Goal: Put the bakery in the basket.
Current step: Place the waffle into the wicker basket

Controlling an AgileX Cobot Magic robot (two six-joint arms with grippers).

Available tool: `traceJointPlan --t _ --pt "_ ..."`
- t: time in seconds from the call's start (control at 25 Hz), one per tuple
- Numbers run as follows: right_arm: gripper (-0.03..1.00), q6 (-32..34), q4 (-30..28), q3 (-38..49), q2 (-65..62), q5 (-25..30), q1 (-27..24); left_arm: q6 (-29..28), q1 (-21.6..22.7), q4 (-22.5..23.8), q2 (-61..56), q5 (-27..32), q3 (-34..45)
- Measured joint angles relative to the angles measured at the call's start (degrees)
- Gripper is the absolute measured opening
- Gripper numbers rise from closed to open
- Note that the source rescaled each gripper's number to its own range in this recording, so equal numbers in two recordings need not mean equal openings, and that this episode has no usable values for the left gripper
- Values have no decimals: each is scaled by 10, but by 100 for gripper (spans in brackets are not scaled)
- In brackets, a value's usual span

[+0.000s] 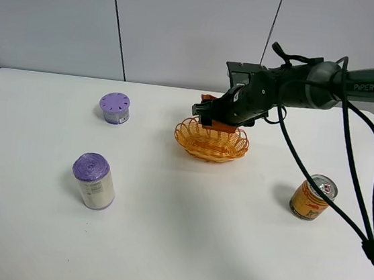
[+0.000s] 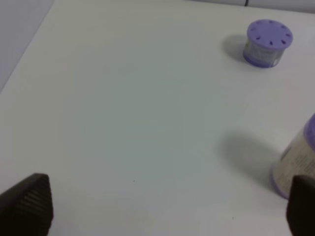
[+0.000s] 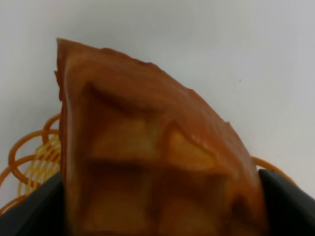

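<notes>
From above we see a white desk against grey wall panels, the right gripper clamping the bakery just over the basket near the far edge. Only the left wrist view shows the left gripper, spread wide above the desk; the right wrist view shows the bakery's grid.

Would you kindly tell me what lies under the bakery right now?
The basket lies under the bakery, which the right tool holds over its rear part. The tool and bakery hide part of the basket's rear rim.
</notes>
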Motion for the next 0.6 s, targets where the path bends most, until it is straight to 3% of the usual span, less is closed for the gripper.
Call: traceJointPlan --t 0.6 --pt "0 3 1 0 43 -24 15 0 0 0 0 0 0"
